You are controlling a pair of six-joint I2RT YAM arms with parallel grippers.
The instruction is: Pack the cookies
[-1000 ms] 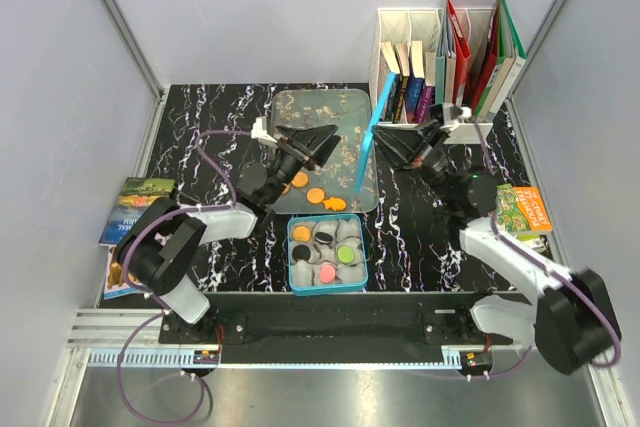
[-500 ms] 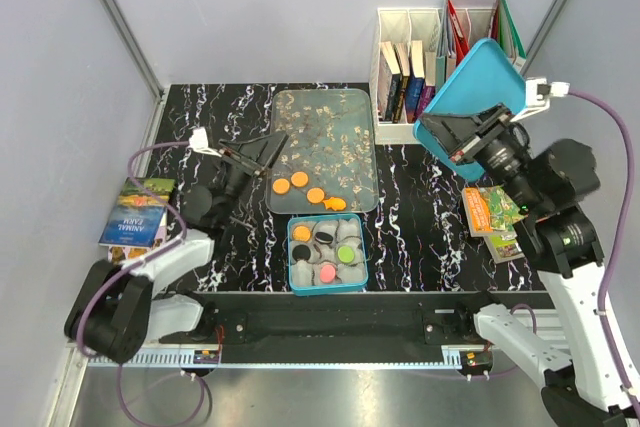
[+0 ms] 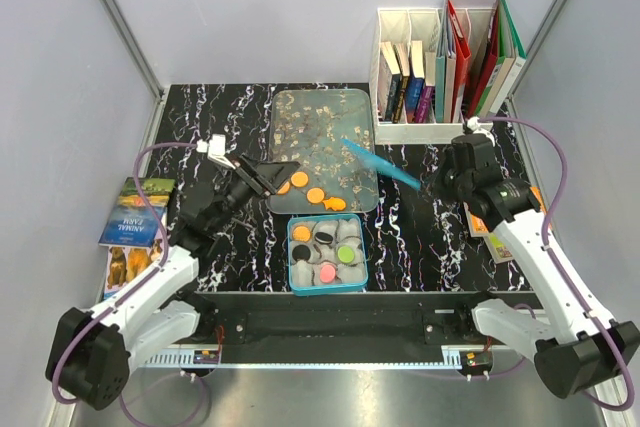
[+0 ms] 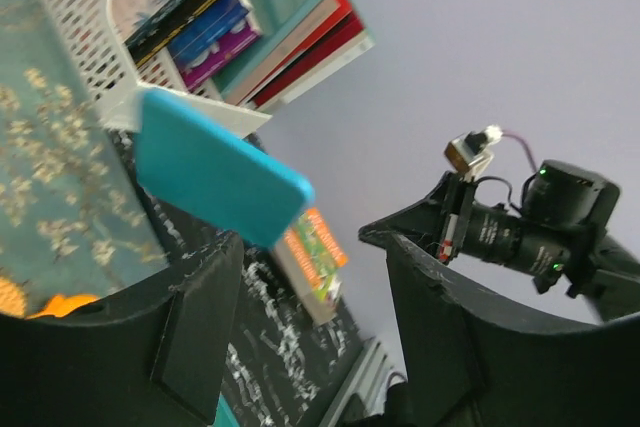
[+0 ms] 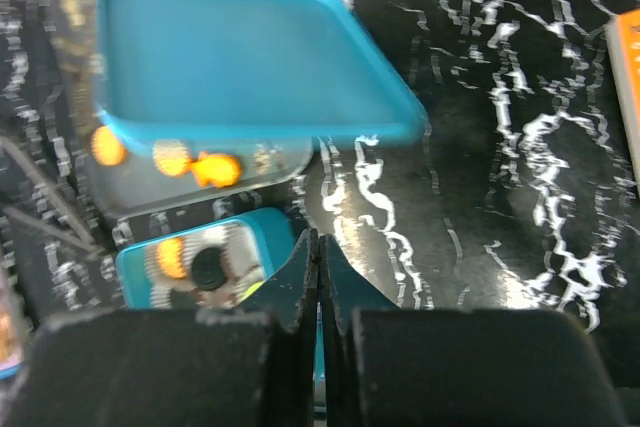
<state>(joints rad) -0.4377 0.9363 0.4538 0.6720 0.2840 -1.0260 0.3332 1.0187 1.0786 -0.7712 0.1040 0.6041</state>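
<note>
Top view: my left gripper [image 3: 272, 175] sits just left of 4 orange cookies [image 3: 315, 194] strung diagonally along the tray [image 3: 300, 107]'s near edge. It is nearer them than the right gripper [image 3: 450, 179], and the tin [image 3: 291, 259] lies just below.

Left wrist: jaws wide, empty.

Right wrist: fingers pressed together, holding nothing. The blue lid [image 5: 240, 67] is apart from them and blurred. 0.5 s ago that arm held it high.

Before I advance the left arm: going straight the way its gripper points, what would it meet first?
Probably the blue lid, tilted over the patterned tray's edge ahead of the left gripper; depth is unclear.
</note>
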